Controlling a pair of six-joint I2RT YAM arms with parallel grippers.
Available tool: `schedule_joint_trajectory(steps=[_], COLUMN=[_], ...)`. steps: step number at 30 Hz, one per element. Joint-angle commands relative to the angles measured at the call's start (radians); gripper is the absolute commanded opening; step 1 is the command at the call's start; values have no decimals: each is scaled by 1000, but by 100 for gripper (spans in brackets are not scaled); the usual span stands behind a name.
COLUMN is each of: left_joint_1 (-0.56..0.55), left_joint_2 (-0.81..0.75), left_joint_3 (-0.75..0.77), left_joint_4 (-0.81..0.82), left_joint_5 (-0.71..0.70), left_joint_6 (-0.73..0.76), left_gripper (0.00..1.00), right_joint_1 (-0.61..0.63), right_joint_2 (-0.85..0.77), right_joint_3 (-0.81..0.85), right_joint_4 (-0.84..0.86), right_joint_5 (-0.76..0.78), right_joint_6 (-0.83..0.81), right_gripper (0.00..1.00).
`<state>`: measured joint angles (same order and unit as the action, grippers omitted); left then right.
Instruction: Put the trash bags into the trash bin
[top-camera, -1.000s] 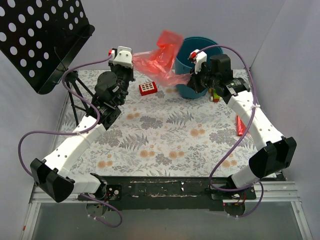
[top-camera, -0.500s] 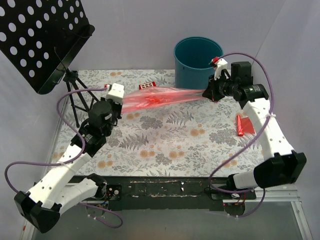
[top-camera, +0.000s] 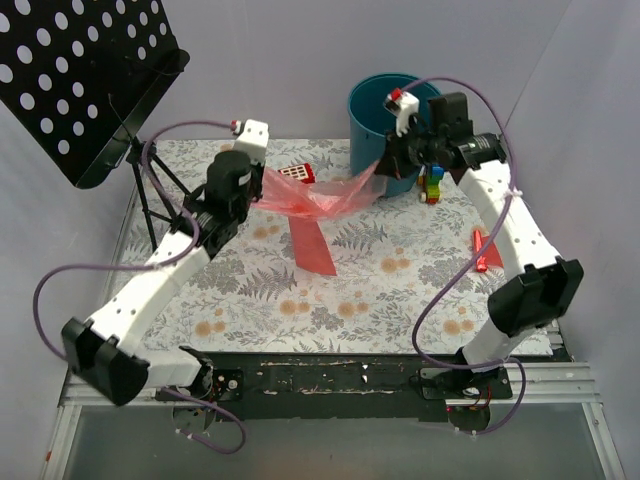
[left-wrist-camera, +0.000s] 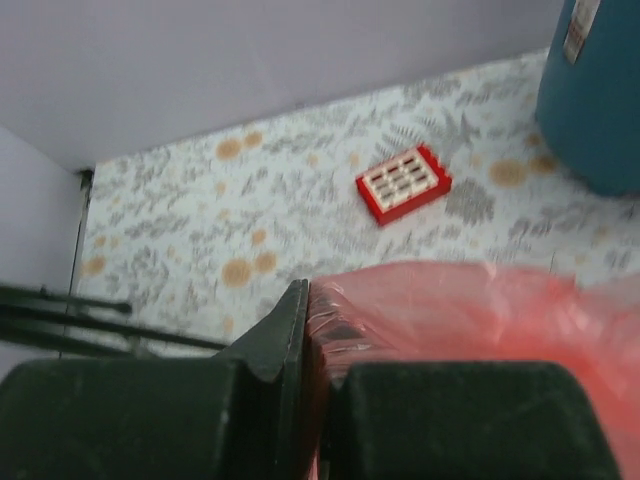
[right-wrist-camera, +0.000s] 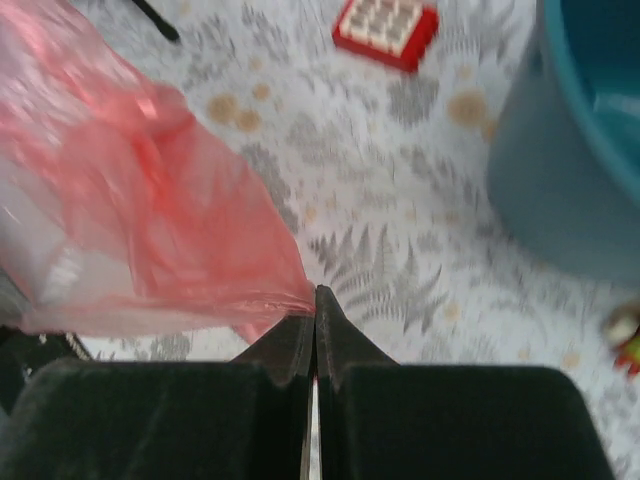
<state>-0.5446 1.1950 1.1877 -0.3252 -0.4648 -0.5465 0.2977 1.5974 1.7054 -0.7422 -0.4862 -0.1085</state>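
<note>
Both arms have the red-pink trash bag strung between them like a hammock, up off the floral table. One long flap droops toward the tabletop in the middle.

The left gripper is pinched tight on the bag's left edge. In the left wrist view the film is wedged between the jaws with no gap. The right gripper is clamped just as tight on a gathered corner, right in front of the teal trash bin.

Makes sense to me: film this floppy would just bunch up if one arm carried it, so holding two ends keeps it spread and controllable.

The bag isn't in the bin yet; it's just beside it, on the left. My guess is the right end has to go up over the rim first. The little red grid block sits just behind the bag, out of play.
</note>
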Motion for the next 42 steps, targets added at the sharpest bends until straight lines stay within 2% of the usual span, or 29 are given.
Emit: schedule_joint_trajectory(steps=[1, 2, 5, 6, 7, 8, 9, 10, 11, 12, 13, 14, 15, 17, 19, 21, 22, 23, 24, 25, 26, 27, 28, 29, 31, 33, 38, 40, 42], left_joint_1=[29, 47, 118, 136, 141, 137, 132, 127, 127, 127, 111, 95, 75, 45, 23, 8, -1, -14, -27, -32, -29, -40, -52, -55, -58, -64, -72, -72, -72], left_joint_2=[283, 401, 816, 919, 961, 924, 838, 705, 611, 563, 572, 603, 647, 681, 634, 528, 456, 363, 256, 100, -55, -213, -403, -543, -762, -798, -733, -687, -612], left_joint_3=[293, 438, 1218, 1497, 1646, 1627, 1490, 1246, 1051, 1009, 1070, 1171, 1284, 1340, 1191, 807, 595, 242, 0, -142, -316, -458, -588, -679, -811, -829, -699, -645, -593], left_joint_4=[2, -67, -413, -405, -265, -42, 291, 626, 911, 1021, 1023, 985, 988, 1104, 1213, 1354, 1373, 1244, 872, 379, -19, -8, 97, 230, 389, 407, 155, 114, 104], left_joint_5=[-8, 1, 31, -7, -44, -90, -97, -43, 89, 200, 289, 346, 392, 454, 529, 487, 416, 423, 603, 814, 942, 1018, 1107, 1144, 1158, 1109, 990, 904, 678], left_joint_6=[26, 17, -52, -40, 36, 125, 232, 334, 379, 407, 416, 437, 465, 534, 646, 677, 666, 674, 765, 1067, 1367, 1317, 1140, 976, 887, 875, 762, 619, 420], left_gripper=[0, 0, 0, 0, 0, 0, 0, 0, 0, 0, 0, 0, 0, 0, 0, 0, 0, 0, 0, 0, 0, 0, 0, 0, 0, 0, 0, 0, 0], right_joint_1=[63, 64, 52, 44, 43, 41, 40, 40, 43, 53, 78, 104, 133, 191, 219, 219, 219, 219, 233, 251, 298, 367, 445, 498, 529, 531, 531, 531, 529], right_joint_2=[195, 281, 537, 538, 482, 382, 301, 262, 291, 336, 320, 262, 178, 105, 73, -18, -71, -129, -181, -223, -303, -414, -561, -709, -893, -947, -828, -768, -708], right_joint_3=[332, 484, 947, 968, 898, 775, 637, 622, 740, 924, 933, 846, 715, 616, 539, 270, 46, -177, -299, -369, -456, -601, -739, -838, -944, -963, -860, -833, -804], right_joint_4=[185, 187, 258, 388, 543, 786, 1013, 1121, 1150, 1171, 1243, 1342, 1433, 1507, 1495, 1453, 1421, 1315, 980, 562, 197, 23, -6, 65, 130, 197, 263, 311, 348], right_joint_5=[73, 121, 248, 270, 328, 425, 524, 566, 572, 568, 555, 528, 496, 448, 550, 621, 629, 617, 497, 269, 115, 44, 25, 58, 89, 150, 227, 280, 380], right_joint_6=[-3, -3, -3, -3, -3, -3, -3, -3, -3, -3, -3, -3, -300, -440, -491, -560, -630, -684, -709, -802, -903, -960, -936, -840, -795, -795, -639, -501, -375], right_gripper=[1, 1, 1, 1, 1, 1, 1, 1, 1, 1, 1, 1, 1, 1, 1, 1, 1, 1, 1, 1, 1, 1, 1, 1, 1, 1, 1, 1, 1])
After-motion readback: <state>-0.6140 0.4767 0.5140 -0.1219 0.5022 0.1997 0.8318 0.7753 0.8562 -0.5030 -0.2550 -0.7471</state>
